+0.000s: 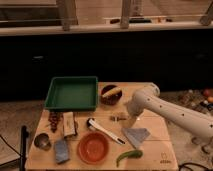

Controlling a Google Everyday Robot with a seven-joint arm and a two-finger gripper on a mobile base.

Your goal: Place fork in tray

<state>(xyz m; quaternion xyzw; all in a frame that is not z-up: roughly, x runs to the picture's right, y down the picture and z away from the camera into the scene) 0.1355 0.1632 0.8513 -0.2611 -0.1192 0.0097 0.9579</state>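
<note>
The green tray (72, 93) sits at the back left of the wooden table, with nothing in it. A small silver fork (118, 118) lies on the table in front of the dark bowl (111, 94). My white arm comes in from the right and bends down, with the gripper (129, 116) low over the table just right of the fork. It is not touching the fork. The tray is well to the left of the gripper.
A white-handled utensil with a black end (105, 131) lies beside an orange-red plate (93, 147). A grey cloth (136, 135) and a green pepper (128, 156) lie at the front right. A metal cup (42, 141), blue sponge (61, 150) and snack packet (69, 124) are at the left.
</note>
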